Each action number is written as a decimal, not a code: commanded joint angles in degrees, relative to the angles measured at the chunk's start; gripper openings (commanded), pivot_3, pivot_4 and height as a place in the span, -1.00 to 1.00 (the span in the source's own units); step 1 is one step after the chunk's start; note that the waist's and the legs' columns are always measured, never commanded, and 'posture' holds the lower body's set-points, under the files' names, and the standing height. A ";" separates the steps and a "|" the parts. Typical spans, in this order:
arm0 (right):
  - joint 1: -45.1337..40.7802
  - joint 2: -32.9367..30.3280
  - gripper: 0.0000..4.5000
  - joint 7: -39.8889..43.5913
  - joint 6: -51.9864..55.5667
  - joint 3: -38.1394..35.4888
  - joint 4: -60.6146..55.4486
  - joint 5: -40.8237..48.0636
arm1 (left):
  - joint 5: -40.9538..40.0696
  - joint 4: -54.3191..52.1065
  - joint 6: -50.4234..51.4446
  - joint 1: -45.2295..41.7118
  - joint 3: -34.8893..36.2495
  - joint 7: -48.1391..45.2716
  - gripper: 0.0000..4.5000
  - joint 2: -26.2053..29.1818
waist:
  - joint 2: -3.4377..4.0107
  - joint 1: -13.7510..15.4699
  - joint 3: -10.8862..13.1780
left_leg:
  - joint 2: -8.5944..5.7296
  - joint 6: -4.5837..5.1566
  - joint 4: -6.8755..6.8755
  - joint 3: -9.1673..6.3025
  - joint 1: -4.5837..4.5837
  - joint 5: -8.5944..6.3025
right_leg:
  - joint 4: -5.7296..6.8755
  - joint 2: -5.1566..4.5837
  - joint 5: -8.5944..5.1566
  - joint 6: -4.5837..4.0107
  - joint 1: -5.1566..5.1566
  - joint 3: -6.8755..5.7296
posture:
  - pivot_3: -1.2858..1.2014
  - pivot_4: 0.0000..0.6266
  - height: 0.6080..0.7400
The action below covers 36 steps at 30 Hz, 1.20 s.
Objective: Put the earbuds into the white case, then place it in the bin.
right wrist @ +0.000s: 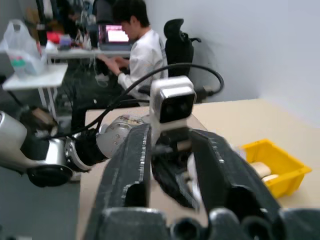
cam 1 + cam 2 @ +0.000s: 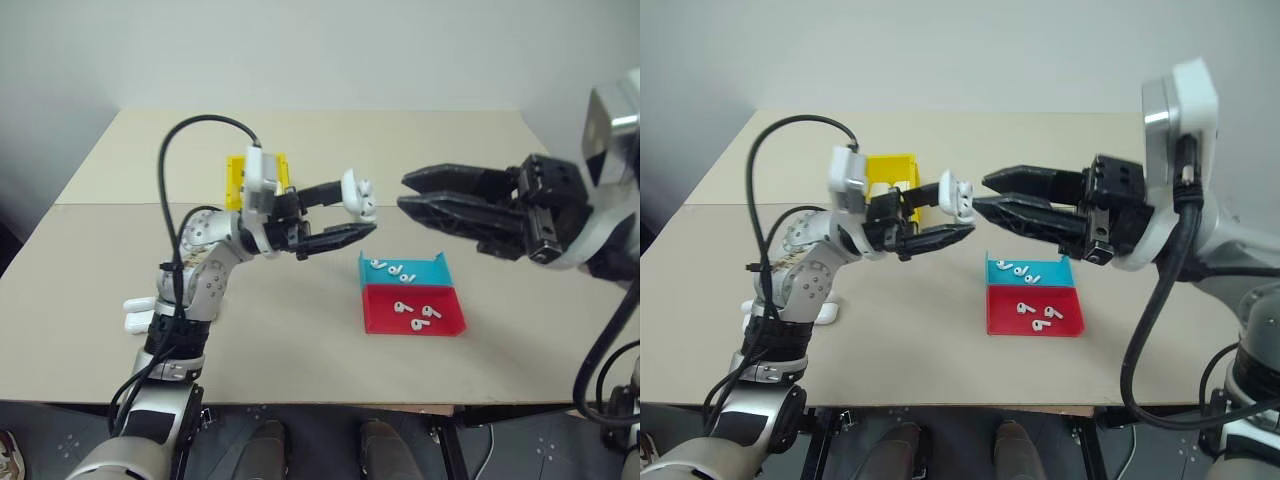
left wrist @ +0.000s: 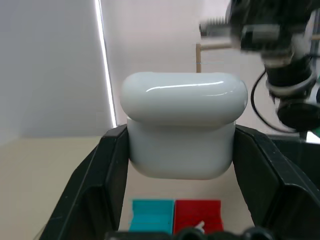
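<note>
The white case [image 3: 184, 125] sits upright between the black fingers of my left gripper [image 2: 352, 214], which is shut on it; its lid is open. I hold it in the air over the middle of the table. My right gripper [image 2: 402, 191] faces it from the right, a short gap away, with its fingers slightly apart and nothing between them. Several earbuds [image 2: 394, 269] lie in a blue-and-red tray [image 2: 385, 318] below and between the grippers. The yellow bin [image 2: 890, 168] stands behind my left wrist, and white cases lie inside the bin [image 1: 272, 167].
Two more white cases [image 2: 140, 310] lie on the table by my left forearm. The table's front edge runs some way in front of the tray. A person [image 1: 135, 50] sits at a desk beyond the table's left side.
</note>
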 commanded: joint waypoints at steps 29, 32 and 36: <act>2.15 4.14 -0.98 3.23 -1.07 1.88 5.29 -25.55 | 23.51 3.85 -5.18 -0.85 8.56 48.56 0.24 -9.33 | -0.09 1.54 -0.05 | -0.06 0.13 0.13 -0.21 -0.13 -0.06 | -0.10 -0.13 0.06 0.09 0.06 -0.10 | 0.03 -0.52 1.00; 5.62 4.57 -0.98 -1.93 -2.39 6.68 1.92 -31.59 | 28.42 14.71 -9.48 -4.70 9.06 56.10 0.24 -9.48 | -0.09 1.61 -0.04 | -0.11 0.13 0.12 -0.13 -0.18 -0.06 | -0.08 -0.17 0.09 0.13 -0.07 -0.02 | 0.03 -0.52 1.00; 7.83 7.09 -0.98 -5.69 -4.85 10.80 -0.02 -36.95 | 29.41 31.31 -17.19 -11.72 10.21 59.74 0.24 -10.58 | -0.10 1.80 -0.04 | -0.10 0.13 0.11 -0.10 -0.27 -0.06 | -0.10 -0.13 0.09 0.13 -0.17 -0.06 | 0.03 -0.52 1.00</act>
